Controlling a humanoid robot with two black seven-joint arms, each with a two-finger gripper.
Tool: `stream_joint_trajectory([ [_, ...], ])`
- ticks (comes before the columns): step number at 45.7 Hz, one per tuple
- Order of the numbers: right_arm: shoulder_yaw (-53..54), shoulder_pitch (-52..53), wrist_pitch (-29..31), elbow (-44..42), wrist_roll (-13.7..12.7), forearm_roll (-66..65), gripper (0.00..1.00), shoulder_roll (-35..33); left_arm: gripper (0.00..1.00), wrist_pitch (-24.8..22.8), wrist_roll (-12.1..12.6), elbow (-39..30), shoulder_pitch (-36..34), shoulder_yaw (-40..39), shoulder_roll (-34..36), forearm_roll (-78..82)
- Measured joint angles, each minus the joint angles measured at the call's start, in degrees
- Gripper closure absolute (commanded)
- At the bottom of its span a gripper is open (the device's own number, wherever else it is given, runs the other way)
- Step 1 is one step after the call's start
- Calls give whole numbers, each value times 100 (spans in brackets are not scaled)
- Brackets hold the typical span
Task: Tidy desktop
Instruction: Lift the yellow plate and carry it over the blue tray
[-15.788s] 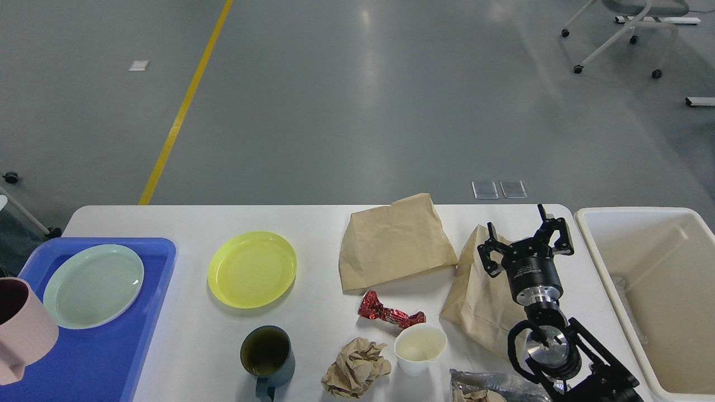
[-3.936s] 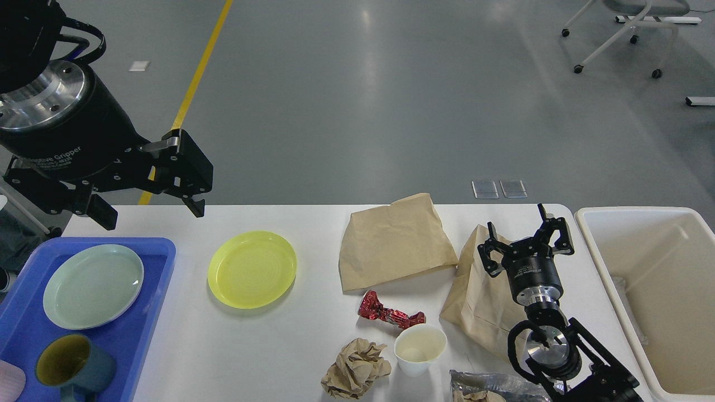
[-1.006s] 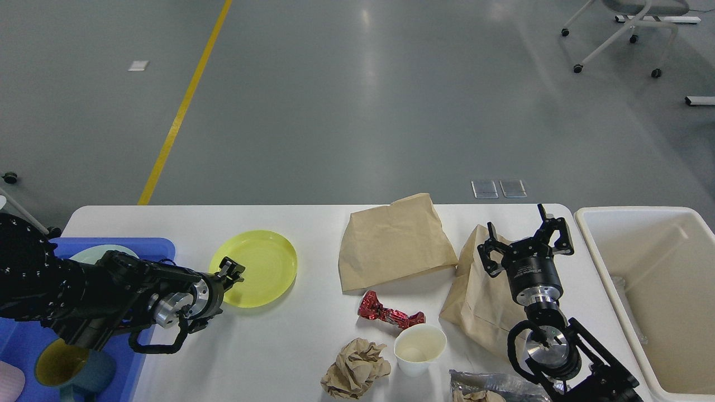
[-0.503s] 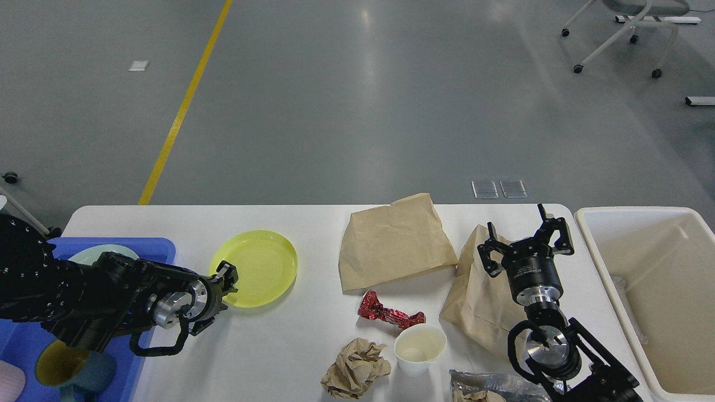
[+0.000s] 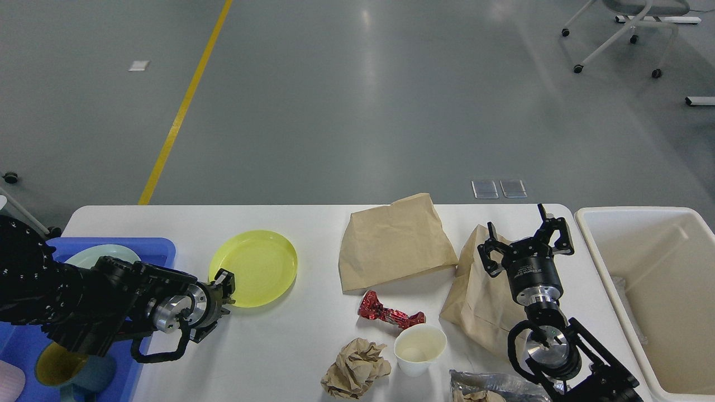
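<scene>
Desk (image 5: 313,220) cluttered; yellow plate (image 5: 254,268) gripped at its near-left rim by left hand (image 5: 225,290), right hand (image 5: 528,239) held released above a brown paper bag (image 5: 475,296).

Office chair (image 5: 631,22) on grey floor (image 5: 357,100) with yellow line (image 5: 184,106).

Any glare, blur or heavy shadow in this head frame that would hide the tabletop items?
Head view: sharp throughout, no motion blur. Pale ceiling-light glare streaks the floor only; the desktop is evenly lit, with soft short shadows under the yellow plate and the paper bags. The dark left gripper is clear to see at the plate's edge.
</scene>
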Motion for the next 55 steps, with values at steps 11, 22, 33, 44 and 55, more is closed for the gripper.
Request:
stream_joint_trajectory([
  [11,0,0,0,0,1,0,0,0,93,-56,-6,10,-7,-6,-8,-1],
  [22,0,0,0,0,1,0,0,0,100,-270,-6,18,-8,-3,3,-3],
  [33,0,1,0,0,1,0,0,1,100,-337,-6,4,-57,6,17,-7],
  [44,0,1,0,0,1,0,0,4,100,-590,-6,-608,-643,344,405,14],
  [55,0,1,0,0,0,0,0,4,100,-1267,0,-1604,-2038,1240,963,81],
])
